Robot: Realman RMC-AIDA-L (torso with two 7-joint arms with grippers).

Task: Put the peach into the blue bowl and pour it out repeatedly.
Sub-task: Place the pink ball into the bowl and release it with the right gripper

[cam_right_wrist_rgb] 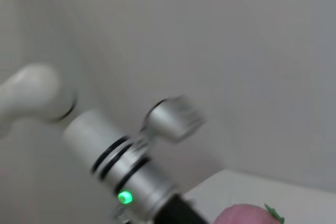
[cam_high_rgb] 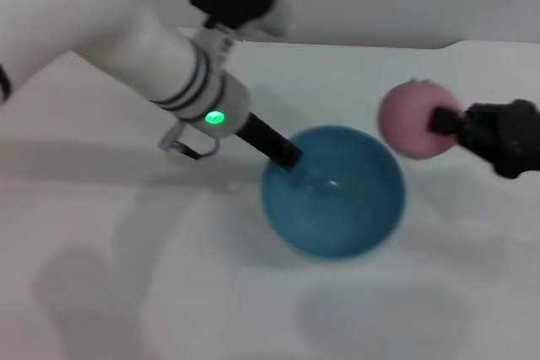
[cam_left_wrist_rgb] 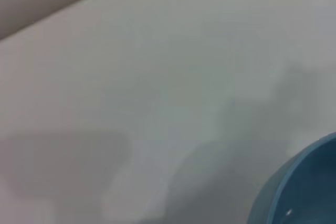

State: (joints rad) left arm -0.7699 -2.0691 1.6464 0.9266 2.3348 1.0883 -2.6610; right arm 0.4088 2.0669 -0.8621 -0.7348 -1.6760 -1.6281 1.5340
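The blue bowl [cam_high_rgb: 333, 191] stands on the white table, upright and with nothing in it. My left gripper [cam_high_rgb: 285, 156] reaches down from the upper left and is shut at the bowl's far-left rim. The pink peach [cam_high_rgb: 413, 119] hangs in the air just beyond the bowl's right rim, with my right gripper [cam_high_rgb: 445, 121] shut on it from the right. The bowl's rim [cam_left_wrist_rgb: 294, 182] shows in a corner of the left wrist view. In the right wrist view the peach [cam_right_wrist_rgb: 244, 216] with its green stem peeks in at the picture's edge, and the left arm [cam_right_wrist_rgb: 121, 171] lies beyond it.
The white table [cam_high_rgb: 169, 292] spreads around the bowl, with its far edge [cam_high_rgb: 380, 44] against a grey wall. Shadows of the arms fall on the table in front of the bowl.
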